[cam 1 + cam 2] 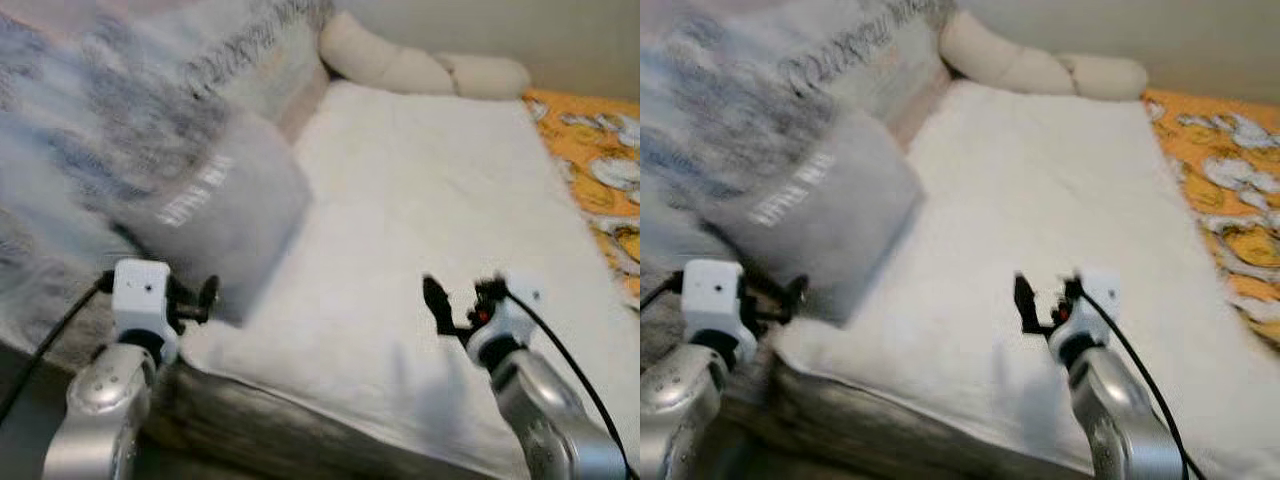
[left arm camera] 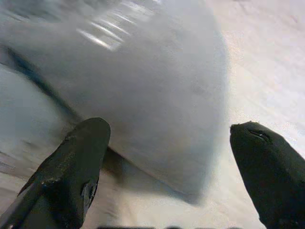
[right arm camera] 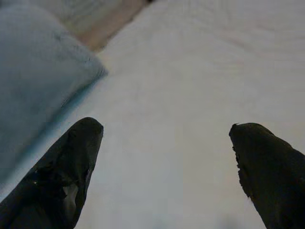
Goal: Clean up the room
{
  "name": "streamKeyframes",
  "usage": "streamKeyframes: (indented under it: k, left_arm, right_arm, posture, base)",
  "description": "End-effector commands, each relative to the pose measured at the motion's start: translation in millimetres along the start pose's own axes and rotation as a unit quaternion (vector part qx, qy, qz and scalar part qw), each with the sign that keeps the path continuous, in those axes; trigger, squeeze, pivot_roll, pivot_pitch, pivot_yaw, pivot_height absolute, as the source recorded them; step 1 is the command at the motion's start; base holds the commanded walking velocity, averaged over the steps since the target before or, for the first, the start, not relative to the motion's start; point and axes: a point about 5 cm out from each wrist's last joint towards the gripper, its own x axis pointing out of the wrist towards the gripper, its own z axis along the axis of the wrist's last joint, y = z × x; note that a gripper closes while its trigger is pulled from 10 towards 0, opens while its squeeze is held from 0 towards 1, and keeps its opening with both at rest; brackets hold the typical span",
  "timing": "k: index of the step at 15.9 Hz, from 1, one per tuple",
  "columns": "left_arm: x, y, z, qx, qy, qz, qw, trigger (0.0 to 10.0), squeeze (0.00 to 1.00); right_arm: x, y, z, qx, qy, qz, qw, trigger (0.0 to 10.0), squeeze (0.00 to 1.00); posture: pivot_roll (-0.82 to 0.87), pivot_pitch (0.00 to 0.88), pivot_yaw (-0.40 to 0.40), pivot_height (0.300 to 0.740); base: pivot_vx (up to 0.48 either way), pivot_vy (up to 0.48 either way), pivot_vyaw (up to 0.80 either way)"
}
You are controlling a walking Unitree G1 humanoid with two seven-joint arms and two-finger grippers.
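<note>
Grey pillow (image 1: pixel 215 215) lies askew at ten o'clock on the bed (image 1: pixel 420 200), ungrasped; left pincer (image 2: pixel 167 167) and right pincer (image 3: pixel 164 167) are held wide open, empty; tidying is judged barely begun.

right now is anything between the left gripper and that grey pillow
Nothing visible. The left gripper has its jaws open in the air, short of the near corner of the grey pillow, which lies on the white blanket.
</note>
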Motion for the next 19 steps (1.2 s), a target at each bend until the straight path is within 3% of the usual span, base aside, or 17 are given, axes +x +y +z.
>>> streamKeyframes:
  k: [1, 10, 14, 19]
  left_arm:
    - [0.8, -0.6, 6.3, 0.008, -0.010, -0.001, 1.000, 10.0, 1.00]
    - [2.2, -2.6, 8.2, 0.024, -0.009, -0.010, 1.000, 10.0, 1.00]
    - [5.9, -6.3, 13.5, 0.025, -0.016, -0.015, 0.999, 10.0, 1.00]
    - [4.0, -5.5, 9.3, 0.029, -0.010, -0.015, 0.999, 10.0, 1.00]
  right_arm:
    - [0.5, -1.8, -3.6, -0.008, 0.008, -0.009, 1.000, 10.0, 0.00]
    - [10.9, 5.5, -6.3, -0.001, 0.005, -0.004, 1.000, 10.0, 0.00]
    - [14.1, 2.7, -6.0, -0.019, 0.009, -0.006, 1.000, 10.0, 0.00]
    - [12.6, 1.5, -9.9, -0.010, 0.015, -0.005, 1.000, 10.0, 0.00]
  posture:
    - [-0.08, 0.000, -0.009, 0.740]
    - [-0.05, 0.000, -0.036, 0.740]
    - [-0.05, 0.000, -0.047, 0.740]
    - [-0.06, 0.000, -0.052, 0.740]
  base:
    - [0.000, -0.442, 0.00]
    - [0.000, -0.441, 0.00]
    - [0.000, -0.423, 0.00]
    - [0.000, -0.425, 0.00]
